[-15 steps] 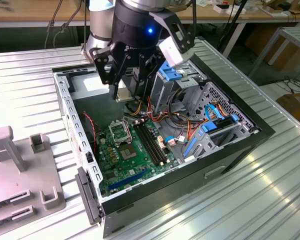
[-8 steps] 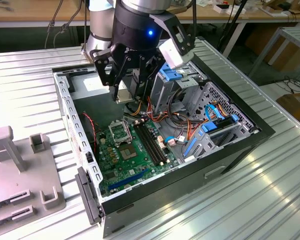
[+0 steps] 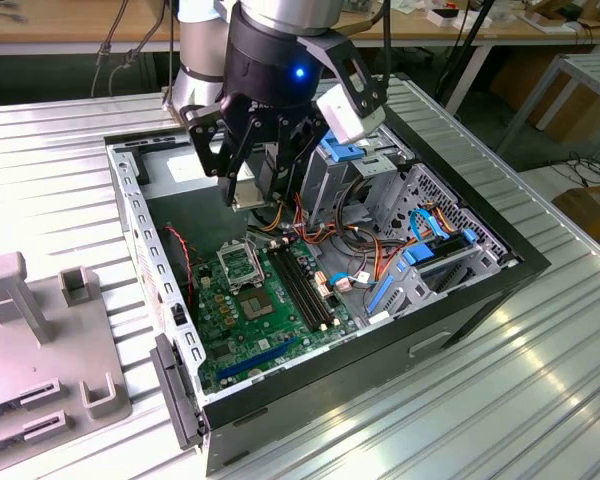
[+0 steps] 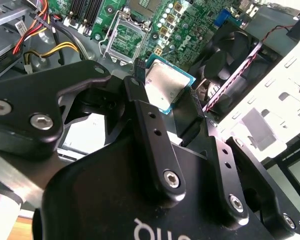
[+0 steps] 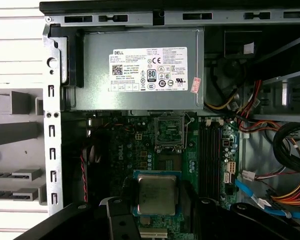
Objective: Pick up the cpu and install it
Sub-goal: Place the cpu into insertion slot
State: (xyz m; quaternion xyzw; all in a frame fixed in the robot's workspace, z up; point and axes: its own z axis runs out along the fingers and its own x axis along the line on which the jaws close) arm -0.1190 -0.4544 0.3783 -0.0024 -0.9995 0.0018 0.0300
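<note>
pinches the cpu [image 5: 156,194] by two opposite edges between the fingers [image 4: 155,135] of the gripper [image 3: 256,197]. holds it level, lid up, clear above the motherboard [image 3: 230,320] in the open computer case [image 3: 140,230], near the socket [image 5: 169,131] at the power supply [image 5: 140,70] edge.

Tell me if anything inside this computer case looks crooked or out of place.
Nothing stands out. The tool holds the cpu above the motherboard, its edges square with the socket, which is open and empty.
</note>
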